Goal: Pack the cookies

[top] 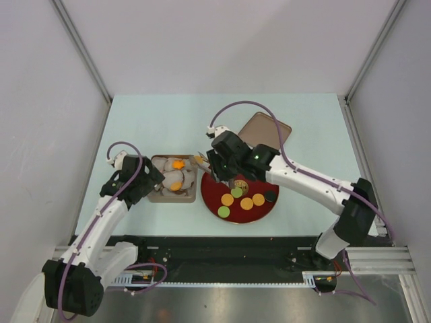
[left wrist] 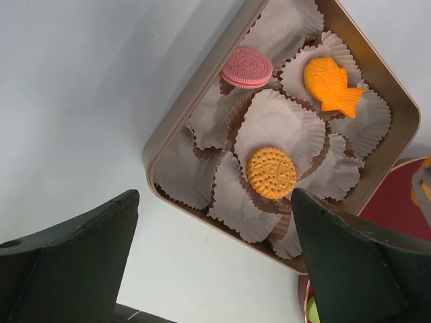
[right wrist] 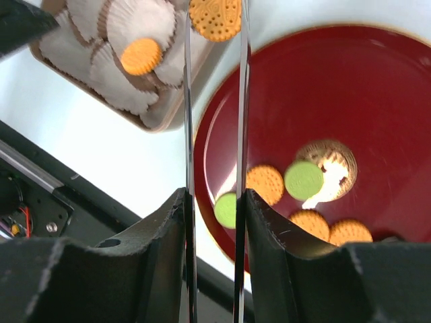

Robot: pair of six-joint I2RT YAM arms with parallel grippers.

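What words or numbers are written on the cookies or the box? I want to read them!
None: nothing here can be read.
pink cookie: raised swirls, no clear letters.
round orange cookie: only dots.
held orange cookie: only dots.
tin: plain, no label.

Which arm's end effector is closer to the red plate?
Right. The right end effector hovers at the plate's rim; the left end effector sits on the cookie tin's far side.
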